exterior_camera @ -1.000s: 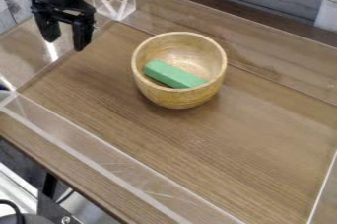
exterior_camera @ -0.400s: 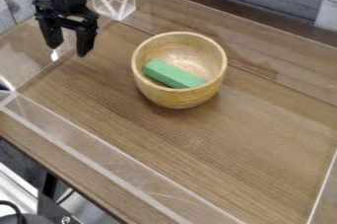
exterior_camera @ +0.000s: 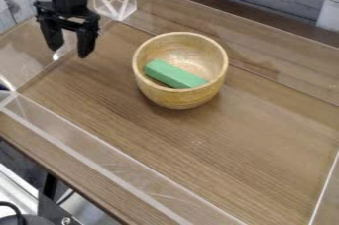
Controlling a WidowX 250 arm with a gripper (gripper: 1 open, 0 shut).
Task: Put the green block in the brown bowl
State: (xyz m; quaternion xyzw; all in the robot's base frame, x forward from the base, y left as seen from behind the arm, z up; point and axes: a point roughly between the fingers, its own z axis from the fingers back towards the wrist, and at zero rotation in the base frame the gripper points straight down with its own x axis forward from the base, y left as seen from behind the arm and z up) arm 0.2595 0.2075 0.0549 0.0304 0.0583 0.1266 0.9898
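The green block [exterior_camera: 175,74] lies inside the brown bowl [exterior_camera: 181,70], slanted across its bottom. The bowl stands on the wooden table a little right of centre. My gripper [exterior_camera: 67,45] hangs at the far left of the table, well left of the bowl and apart from it. Its two black fingers point down with a gap between them, open and empty.
A clear acrylic wall [exterior_camera: 79,160] rims the wooden table [exterior_camera: 199,160] along the front and left. A clear triangular bracket [exterior_camera: 117,4] stands at the back left, just right of the gripper. A grey plank wall lies behind.
The gripper has shifted slightly down and to the right since a second ago, then held still. The block and bowl have not moved.
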